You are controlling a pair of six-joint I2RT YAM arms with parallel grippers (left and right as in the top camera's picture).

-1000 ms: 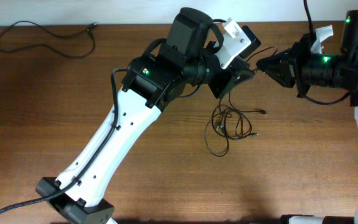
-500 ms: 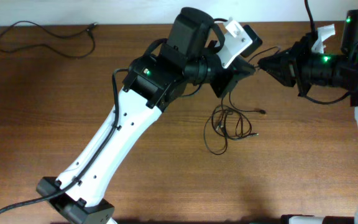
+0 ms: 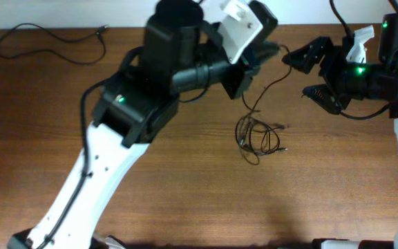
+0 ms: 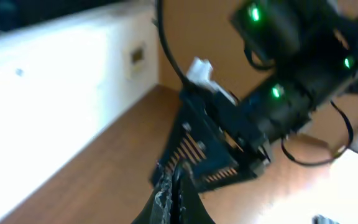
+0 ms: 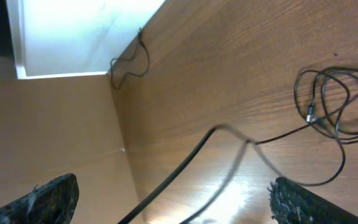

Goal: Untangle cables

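Cable tangle (image 3: 258,137) lies on the table (image 3: 185,200), a small knot of loops. One strand (image 3: 271,84) lifts off the tangle and runs up to the left gripper (image 3: 271,50), which is back of the tangle. Its fingers are pinched tight, apparently on that strand; its wrist view is too blurred to confirm. Right gripper (image 3: 312,75) is back-right of the tangle, spread wide and holding nothing. A separate cable (image 3: 54,41) lies far left of the tangle, well apart.
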